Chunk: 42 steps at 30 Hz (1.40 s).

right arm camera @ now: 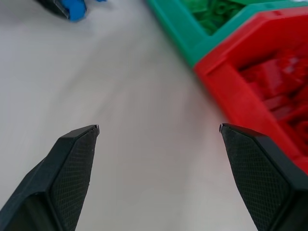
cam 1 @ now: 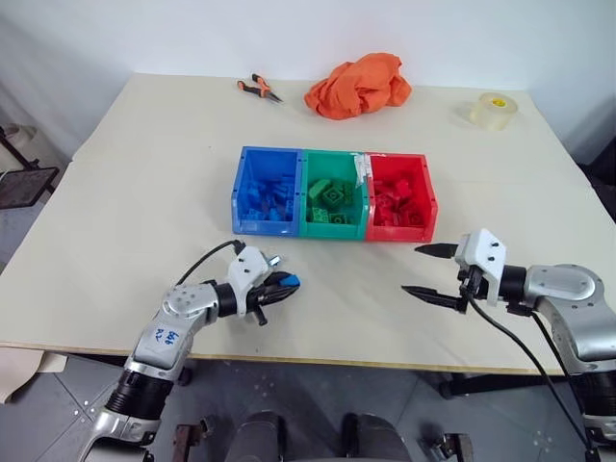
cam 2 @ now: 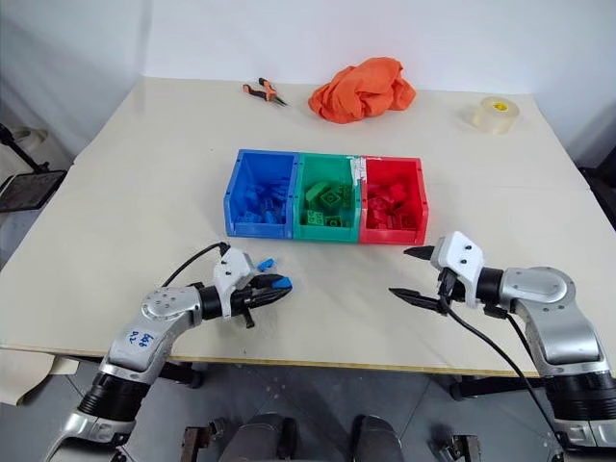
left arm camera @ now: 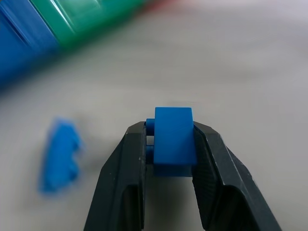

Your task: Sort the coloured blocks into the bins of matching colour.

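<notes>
The left end effector (left arm camera: 169,144) is clamped on a small blue block (left arm camera: 172,139), which sits between the black fingertips and sticks out just past them, its studs turned toward one finger and its long axis running roughly along the fingers. From the head views this end effector hangs above the pale surface (cam 1: 125,221), in front of the blue bin (cam 1: 265,191), pointing toward the robot's right. A second blue block (left arm camera: 60,155) lies on the surface just beside the left end effector; the left wrist view shows it with its studs to one side, while in the right eye view it is a small blue bit by the wrist. The right end effector (cam 1: 428,271) stands wide open and holds nothing, hovering in front of the red bin (cam 1: 399,195) and apart from it. The green bin (cam 1: 333,193) sits between the other two; all three hold blocks of their own colour.
</notes>
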### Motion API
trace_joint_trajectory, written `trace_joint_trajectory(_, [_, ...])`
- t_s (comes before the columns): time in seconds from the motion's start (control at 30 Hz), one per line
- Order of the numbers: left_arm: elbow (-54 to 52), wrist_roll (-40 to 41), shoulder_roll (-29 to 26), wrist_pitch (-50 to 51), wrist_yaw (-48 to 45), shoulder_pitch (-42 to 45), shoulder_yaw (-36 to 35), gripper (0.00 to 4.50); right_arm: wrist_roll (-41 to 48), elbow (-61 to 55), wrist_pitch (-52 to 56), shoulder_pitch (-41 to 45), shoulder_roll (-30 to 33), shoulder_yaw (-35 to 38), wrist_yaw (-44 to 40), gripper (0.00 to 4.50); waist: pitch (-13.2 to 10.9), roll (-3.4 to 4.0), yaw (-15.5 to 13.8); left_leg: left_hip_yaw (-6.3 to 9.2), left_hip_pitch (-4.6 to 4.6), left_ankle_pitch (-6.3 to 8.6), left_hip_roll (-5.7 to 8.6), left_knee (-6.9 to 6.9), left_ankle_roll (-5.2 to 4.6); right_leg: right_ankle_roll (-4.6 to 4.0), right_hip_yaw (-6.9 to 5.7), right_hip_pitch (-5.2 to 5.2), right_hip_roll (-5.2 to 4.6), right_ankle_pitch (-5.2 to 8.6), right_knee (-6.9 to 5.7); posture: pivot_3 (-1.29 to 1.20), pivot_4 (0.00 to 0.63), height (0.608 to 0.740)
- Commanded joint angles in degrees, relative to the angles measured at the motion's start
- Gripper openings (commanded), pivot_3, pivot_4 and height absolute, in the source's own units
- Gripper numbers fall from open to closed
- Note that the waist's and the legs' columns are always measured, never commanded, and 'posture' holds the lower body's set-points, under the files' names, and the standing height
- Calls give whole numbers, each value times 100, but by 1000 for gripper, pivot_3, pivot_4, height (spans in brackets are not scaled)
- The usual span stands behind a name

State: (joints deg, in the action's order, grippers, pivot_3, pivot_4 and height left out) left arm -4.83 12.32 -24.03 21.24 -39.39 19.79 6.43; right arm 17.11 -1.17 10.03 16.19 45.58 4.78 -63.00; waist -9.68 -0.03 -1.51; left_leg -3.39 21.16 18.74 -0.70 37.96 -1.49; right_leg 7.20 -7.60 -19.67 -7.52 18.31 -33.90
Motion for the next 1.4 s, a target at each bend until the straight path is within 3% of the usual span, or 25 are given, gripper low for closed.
trace_joint_trajectory(0.03, [-386,-34,117,-30,607,448,-477,912,64,24,-135,101,110,219,19,4191,0,0,4,-1,0,0,0,0,0,0,-2,0,1,0,0,0,150,740])
trace_joint_trajectory(0.27, [852,-706,252,-681,1517,1275,-615,912,52,33,-114,185,3,144,82,4191,0,0,1,-10,-7,0,-1,-1,0,0,-14,0,7,0,-2,0,150,740])
trace_joint_trajectory(0.47, [1941,-869,556,-1411,1562,1766,-514,2854,31,84,-90,332,-81,34,102,4191,0,-1,-12,-11,-1,0,4,2,-1,6,-14,-3,7,-3,-1,0,150,740])
trace_joint_trajectory(0.57, [1823,-788,523,-1388,1426,1729,-561,3789,23,95,-81,373,-93,29,113,4191,-1,-1,-2,-11,-1,0,2,2,0,6,-15,-4,9,-3,-2,0,150,740])
trace_joint_trajectory(0.63, [1116,-412,231,-1053,833,1236,-597,4414,31,77,-83,349,-93,27,97,4191,0,-1,7,-12,-2,0,2,1,0,6,-14,-4,9,-3,-2,0,150,740])
trace_joint_trajectory(0.83, [-571,737,-858,-154,-367,-271,-1231,4414,84,93,-104,338,-85,-10,-44,4191,-3,3,142,-15,-6,-1,-10,-7,3,3,-8,-10,10,-1,-5,0,150,740])
trace_joint_trajectory(1.13, [-621,1290,-2367,60,-1734,-2258,-2480,4414,2,520,-279,659,-153,-172,-206,4191,-8,12,167,4,-6,4,-8,-7,6,-1,21,-2,-2,1,1,0,150,740])
trace_joint_trajectory(1.23, [-574,1155,-2317,50,-1553,-2161,-2292,4414,-19,647,-328,795,-221,-260,-236,4191,-13,21,121,8,-6,4,-6,-7,6,-3,20,0,-7,2,2,0,150,740])
trace_joint_trajectory(1.4, [-185,750,-1754,-138,-1072,-1300,-1604,4414,-49,720,-363,894,-279,-327,-261,4191,-11,19,71,16,-5,10,-1,-3,2,-1,20,2,-13,1,-4,0,150,740])
